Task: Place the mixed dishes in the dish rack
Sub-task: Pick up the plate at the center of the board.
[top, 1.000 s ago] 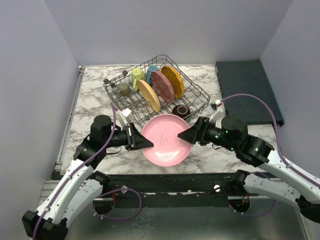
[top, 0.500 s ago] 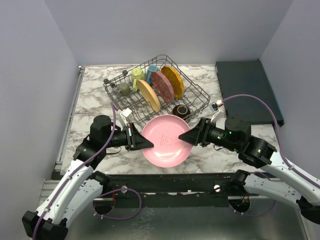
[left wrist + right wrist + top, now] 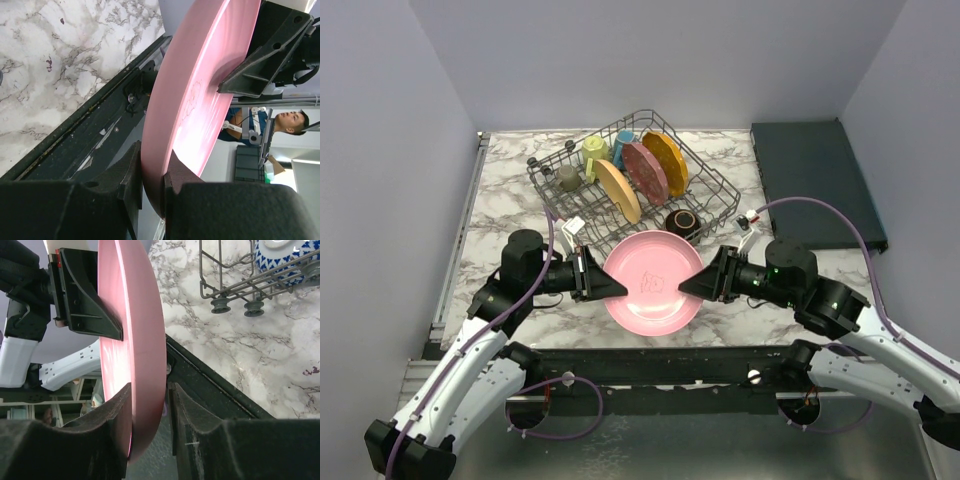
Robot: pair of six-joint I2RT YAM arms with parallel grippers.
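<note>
A large pink plate (image 3: 653, 280) hangs tilted above the marble table's front, between both arms. My left gripper (image 3: 613, 287) is shut on its left rim, and in the left wrist view both pads (image 3: 131, 170) press the pink plate (image 3: 200, 90). My right gripper (image 3: 689, 286) straddles the right rim. In the right wrist view its left finger (image 3: 120, 405) touches the plate (image 3: 132, 315), with a narrow gap at the other finger. The dish rack (image 3: 708, 168) behind holds upright plates (image 3: 645, 172), a yellow-green mug (image 3: 595, 150), a blue mug (image 3: 622, 140) and a grey cup (image 3: 568, 177).
A dark brown bowl (image 3: 682, 221) sits at the rack's near right corner, just behind the plate. A blue-white bowl (image 3: 285, 260) shows through the rack wires (image 3: 225, 290). A dark flat tray (image 3: 815, 180) lies at the back right. The black table edge (image 3: 650, 355) runs under the plate.
My right gripper has shifted slightly toward the front at the plate's right rim and its jaws have narrowed around it. The left gripper and the plate have stayed put.
</note>
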